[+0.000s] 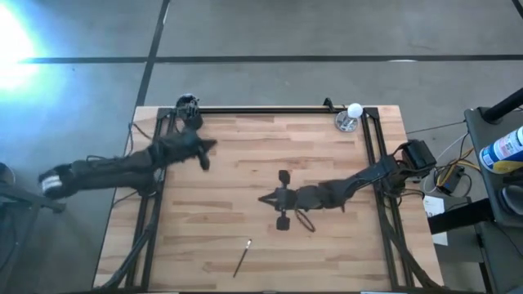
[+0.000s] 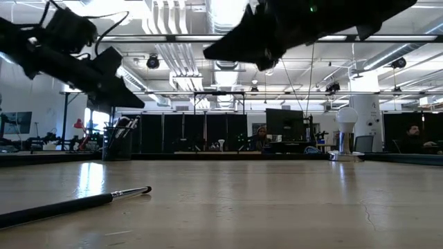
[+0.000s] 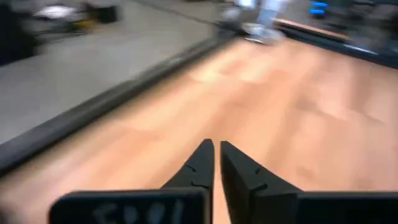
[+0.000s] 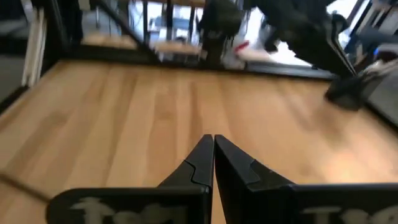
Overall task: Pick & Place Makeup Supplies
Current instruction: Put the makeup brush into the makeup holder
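Nearest the low camera, one makeup brush lies flat on the counter, its dark handle running toward the lens and its silvery ferrule and small pale tip pointing away. From above, the same brush sits near the counter's 6 o'clock edge, slightly slanted, well apart from both arms and touching nothing else.

At about 11 o'clock, in the far corner, stands a small black cup with several thin handles sticking up out of it; the low view shows that cup bristling with brushes. So most of the job looks done: the supplies seem gathered in the cup, and this single brush appears to be what is left, though how many the cup holds is too small to count.

The left hand hovers just beside the cup, toward the counter's middle; its fingers stand almost together with only a thin slit between them and nothing held. The right hand hangs above the centre, its fingers pressed fully together and empty. It is the nearer of the two to the lone brush.

A white ball on a silver base stands at 1 o'clock, untouched.
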### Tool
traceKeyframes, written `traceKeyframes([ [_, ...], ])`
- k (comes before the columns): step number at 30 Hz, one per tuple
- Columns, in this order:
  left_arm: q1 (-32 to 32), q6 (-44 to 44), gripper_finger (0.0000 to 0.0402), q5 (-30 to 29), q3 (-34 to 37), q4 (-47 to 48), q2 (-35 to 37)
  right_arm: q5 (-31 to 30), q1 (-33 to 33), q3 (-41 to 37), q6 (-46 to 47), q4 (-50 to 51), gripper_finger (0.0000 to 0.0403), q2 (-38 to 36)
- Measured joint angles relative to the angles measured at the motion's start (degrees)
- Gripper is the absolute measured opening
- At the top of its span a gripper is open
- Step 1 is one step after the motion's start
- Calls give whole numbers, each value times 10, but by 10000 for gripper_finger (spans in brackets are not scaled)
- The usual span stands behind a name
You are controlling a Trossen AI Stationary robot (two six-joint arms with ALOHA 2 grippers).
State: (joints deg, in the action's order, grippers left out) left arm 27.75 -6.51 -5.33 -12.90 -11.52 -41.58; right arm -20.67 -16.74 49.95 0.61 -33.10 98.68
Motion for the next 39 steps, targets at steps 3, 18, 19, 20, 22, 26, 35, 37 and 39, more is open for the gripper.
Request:
traceKeyframes([
  [3,-128,-12,4,-43,37,-54,-1,1,-14,1,12,30,8,11],
  [18,-619,-250,0,-330,-1,-67,-190,-33,-76,-14,23,28,8,23],
  [19,-629,-265,0,-330,-14,-68,-213,-34,-77,-14,23,28,8,23],
  [20,-635,-280,0,-330,-27,-68,-236,-34,-78,-14,23,29,8,23],
  [22,-643,-304,0,-330,-57,-67,-287,-35,-80,-14,23,29,8,23],
  [26,-647,-344,0,-304,-125,-62,-383,-35,-86,-14,24,29,8,23],
  [35,-659,-402,32,-221,-312,54,-540,-35,-100,-14,24,29,8,23],
  [37,-662,-409,49,-222,-353,107,-563,-35,-102,-14,24,29,8,23],
  [39,-664,-420,67,-221,-392,150,-585,-35,-103,-14,23,29,8,23],
])
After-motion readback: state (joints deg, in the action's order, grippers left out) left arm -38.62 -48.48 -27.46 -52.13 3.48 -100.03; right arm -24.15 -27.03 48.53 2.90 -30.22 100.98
